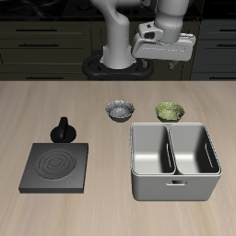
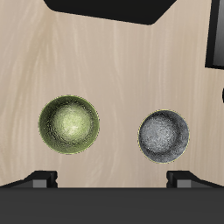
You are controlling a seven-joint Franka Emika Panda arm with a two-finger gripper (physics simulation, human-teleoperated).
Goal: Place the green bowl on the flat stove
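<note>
Hovering high above the table, our two-finger gripper point(image 1: 164, 59) holds nothing, fingers spread wide. We see the small olive-green bowl point(image 1: 170, 112) behind the grey double basin point(image 1: 175, 162), beside the grey-white patterned bowl point(image 1: 120, 111), well apart from the flat black ringed stove point(image 1: 56, 166).

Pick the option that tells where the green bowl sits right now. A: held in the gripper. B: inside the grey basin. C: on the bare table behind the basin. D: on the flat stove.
C: the green bowl rests on the table just behind the basin, away from the flat stove, with the gripper above it.
</note>
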